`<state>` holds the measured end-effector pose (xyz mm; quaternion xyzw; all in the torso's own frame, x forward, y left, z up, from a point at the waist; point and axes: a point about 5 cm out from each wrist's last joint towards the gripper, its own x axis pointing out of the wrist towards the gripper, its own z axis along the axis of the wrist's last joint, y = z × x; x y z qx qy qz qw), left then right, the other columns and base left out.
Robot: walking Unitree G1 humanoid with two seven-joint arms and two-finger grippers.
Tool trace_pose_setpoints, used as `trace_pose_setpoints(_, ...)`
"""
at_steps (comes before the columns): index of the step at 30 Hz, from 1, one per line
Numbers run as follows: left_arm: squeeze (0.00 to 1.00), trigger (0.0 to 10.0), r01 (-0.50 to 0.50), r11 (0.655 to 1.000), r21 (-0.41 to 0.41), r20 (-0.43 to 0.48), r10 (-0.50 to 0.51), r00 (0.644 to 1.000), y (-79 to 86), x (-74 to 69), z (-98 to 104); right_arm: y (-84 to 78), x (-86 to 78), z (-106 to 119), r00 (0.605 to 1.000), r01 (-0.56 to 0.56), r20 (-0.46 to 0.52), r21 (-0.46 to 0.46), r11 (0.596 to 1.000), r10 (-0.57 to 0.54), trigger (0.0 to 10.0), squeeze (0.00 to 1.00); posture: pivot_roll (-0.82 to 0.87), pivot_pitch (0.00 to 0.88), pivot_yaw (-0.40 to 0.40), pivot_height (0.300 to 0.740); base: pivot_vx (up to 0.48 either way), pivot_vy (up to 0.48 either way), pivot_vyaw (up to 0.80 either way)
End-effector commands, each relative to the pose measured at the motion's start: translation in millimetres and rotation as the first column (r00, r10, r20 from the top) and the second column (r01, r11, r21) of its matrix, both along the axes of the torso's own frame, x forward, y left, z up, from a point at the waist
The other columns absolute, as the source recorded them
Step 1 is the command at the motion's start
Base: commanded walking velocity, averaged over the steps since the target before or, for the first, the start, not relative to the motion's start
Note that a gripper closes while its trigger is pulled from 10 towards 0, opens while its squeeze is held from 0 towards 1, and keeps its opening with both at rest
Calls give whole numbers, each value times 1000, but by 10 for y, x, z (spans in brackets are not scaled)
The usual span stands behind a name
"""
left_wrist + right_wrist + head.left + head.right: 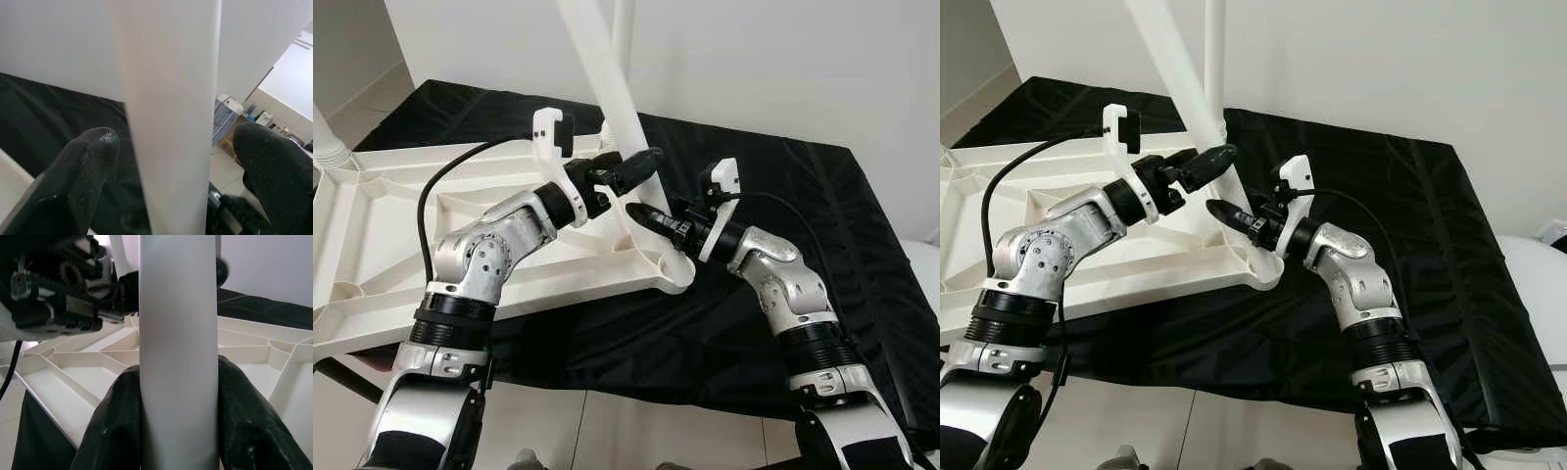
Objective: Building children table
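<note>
An upside-down white plastic table top (372, 225) lies on a black cloth (783, 215). A white table leg (607, 88) rises tilted from the corner socket (677, 272) nearest my arms. My left gripper (644, 163) straddles the leg a little above the socket; it is open, with a gap beside one finger (274, 171) in the left wrist view. My right gripper (641, 212) is shut on the same leg (178, 333) lower down, both fingers (122, 421) pressed against it.
A second white leg (623, 29) stands upright behind the tilted one. Another leg's ribbed base (328, 147) shows at the far left corner. The cloth-covered surface ends at a white wall behind. A white object (922, 264) sits at the right edge.
</note>
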<state>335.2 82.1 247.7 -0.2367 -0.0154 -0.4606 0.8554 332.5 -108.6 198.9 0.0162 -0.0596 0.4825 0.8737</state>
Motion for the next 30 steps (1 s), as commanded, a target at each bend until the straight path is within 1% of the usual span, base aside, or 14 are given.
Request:
trace_pose_setpoints(1, 0, 10000, 158, 987, -21, 99, -155, 983, -71, -57, 90, -14, -21, 20, 1000, -13, 11, 3, 1000, 13, 10000, 0, -14, 0, -48, 740, 0, 0, 0)
trace_pose_setpoints(3, 0, 10000, 150, 988, -36, 106, -146, 984, -82, -32, 128, -10, -20, 19, 1000, -15, 11, -1, 1000, 15, 10000, 0, -15, 0, -47, 740, 0, 0, 0)
trace_pose_setpoints(4, 0, 9412, 149, 988, -46, 107, -143, 984, -84, -24, 146, -11, -20, 18, 1000, -14, 12, -3, 1000, 14, 10000, 0, -16, 0, -47, 740, 0, 0, 0)
trace_pose_setpoints(5, 0, 9412, 149, 988, -52, 107, -142, 984, -84, -19, 156, -12, -20, 18, 1000, -13, 12, -4, 1000, 13, 10000, 0, -16, 0, -47, 740, 0, 0, 0)
trace_pose_setpoints(6, 0, 4039, 144, 988, -59, 111, -136, 984, -81, -14, 167, -14, -20, 18, 1000, -12, 12, -5, 1000, 12, 10000, 0, -17, 0, -45, 740, 0, 0, 0)
trace_pose_setpoints(8, 0, 4039, 140, 988, -62, 115, -132, 985, -80, -9, 172, -16, -22, 18, 1000, -12, 12, -5, 1000, 12, 10000, 0, -17, 0, -45, 740, 0, 0, 0)
trace_pose_setpoints(9, 0, 0, 132, 987, -87, 103, -123, 987, -68, 14, 182, -19, -27, 19, 1000, -14, 12, -7, 1000, 14, 10000, 0, -18, 0, -44, 740, 0, 0, 0)
trace_pose_setpoints(15, 0, 0, 133, 987, -93, 108, -123, 987, -57, 25, 190, -30, -26, 23, 1000, -4, 15, -3, 1000, 4, 10000, 0, -19, 0, -42, 740, 0, 0, 0)
trace_pose_setpoints(25, 0, 0, 119, 988, -97, 109, -108, 988, -42, 44, 203, -52, 7, 19, 1000, 14, -21, 12, 1000, -14, 10000, 0, -14, 0, -44, 740, 0, 0, 0)
trace_pose_setpoints(26, 0, 3686, 108, 989, -99, 102, -97, 990, -36, 57, 200, -55, 12, 16, 999, 11, -37, 21, 1000, -10, 10000, 1000, -13, 0, -46, 740, 0, 0, 0)
trace_pose_setpoints(27, 0, 9529, 97, 990, -99, 92, -88, 992, -30, 69, 192, -58, 12, 13, 999, 3, -50, 27, 1000, -2, 10000, 1000, -12, 0, -47, 740, 0, 0, 0)
trace_pose_setpoints(29, 0, 9529, 97, 990, -99, 92, -88, 992, -30, 69, 192, -58, 12, 13, 999, 3, -50, 27, 1000, -2, 10000, 1000, -12, 0, -47, 740, 0, 0, 0)
trace_pose_setpoints(30, 0, 10000, 89, 991, -98, 85, -81, 993, -26, 78, 187, -60, 11, 11, 998, -2, -57, 31, 1000, 4, 10000, 1000, -12, 0, -47, 740, 0, 0, 0)
